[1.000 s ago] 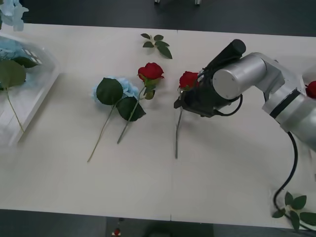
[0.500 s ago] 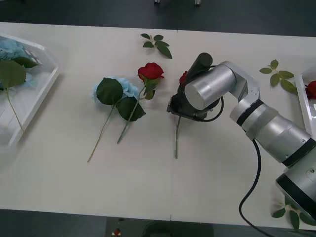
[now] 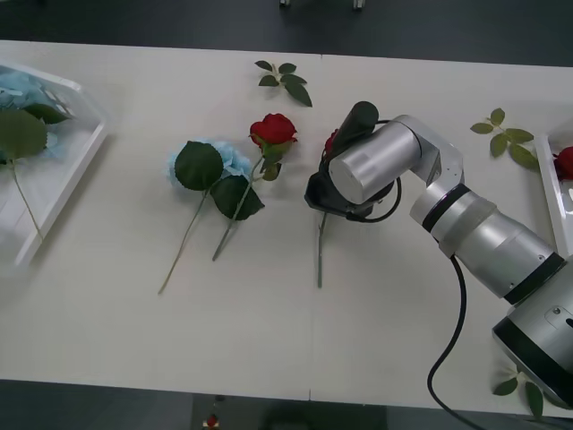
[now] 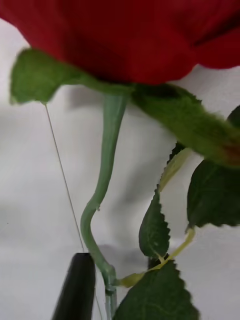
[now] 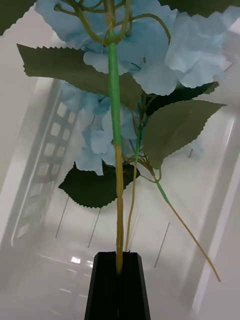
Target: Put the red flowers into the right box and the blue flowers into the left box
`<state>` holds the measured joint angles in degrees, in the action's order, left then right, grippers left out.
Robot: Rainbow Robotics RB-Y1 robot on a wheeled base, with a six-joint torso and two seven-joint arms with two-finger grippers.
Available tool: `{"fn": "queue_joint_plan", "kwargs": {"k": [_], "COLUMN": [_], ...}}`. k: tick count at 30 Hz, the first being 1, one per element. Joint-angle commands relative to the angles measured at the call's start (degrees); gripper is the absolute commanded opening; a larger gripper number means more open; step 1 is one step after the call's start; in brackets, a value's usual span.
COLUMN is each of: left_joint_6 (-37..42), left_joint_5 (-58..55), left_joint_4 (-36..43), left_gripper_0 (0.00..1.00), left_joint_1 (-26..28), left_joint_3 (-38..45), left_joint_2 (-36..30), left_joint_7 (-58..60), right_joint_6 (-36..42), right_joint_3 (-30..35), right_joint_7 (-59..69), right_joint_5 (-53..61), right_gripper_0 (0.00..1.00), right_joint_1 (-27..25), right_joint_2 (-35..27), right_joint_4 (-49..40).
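Your right gripper (image 3: 324, 193) over red rose (image 4: 130, 35), stem between parted jaws, left gripper (image 5: 119, 270) clenched on blue hydrangea stem (image 5: 116, 150), no legible writing.

there's no writing, label, brand or number to read anywhere here, not on the table, the boxes, the flowers or the robot arm.

Right gripper (image 4: 107, 287), jaws apart about a red flower (image 3: 320, 235) stem: bare table (image 3: 385, 296) past the stem's tail. Obstacles toward the left box (image 3: 63, 179): second red flower (image 3: 272, 129) and a blue flower (image 3: 235, 163), stems side by side. Leaf sprig (image 3: 285, 79) beyond the bloom. Left gripper (image 5: 119, 285), jaws closed on a blue flower stem (image 5: 115, 140): box walls flank both sides, the left one slotted.
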<state>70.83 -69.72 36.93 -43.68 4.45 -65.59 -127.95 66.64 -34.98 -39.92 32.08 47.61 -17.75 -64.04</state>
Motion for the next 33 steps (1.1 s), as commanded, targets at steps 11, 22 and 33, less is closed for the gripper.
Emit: {"fn": "queue_joint_plan", "kwargs": {"k": [11,22,33], "left_joint_6": [-0.7,-1.31,7.12], "left_joint_5": [0.03,0.03,-9.9], "left_joint_4": [0.33,0.33,0.33], "left_gripper_0": [0.82,0.86,0.87], "left_joint_1": [1.23,1.23,1.14], "left_joint_3": [1.18,1.18,1.26], "left_joint_2": [-0.15,-0.15,-0.15], "left_joint_7": [-4.33,-4.5,-4.94], "right_joint_6": [9.92,18.79,23.63], "right_joint_3": [3.87,10.98,11.16], "right_joint_7": [-4.21,-13.79,-39.89], "right_joint_5": [11.95,34.63,35.86], "right_gripper_0": [0.0,0.0,0.0], "right_joint_1": [2.05,2.05,2.14], "right_joint_2": [-14.86,-40.79,-56.26], "right_joint_4": [-14.27,-25.08,-9.44]}}
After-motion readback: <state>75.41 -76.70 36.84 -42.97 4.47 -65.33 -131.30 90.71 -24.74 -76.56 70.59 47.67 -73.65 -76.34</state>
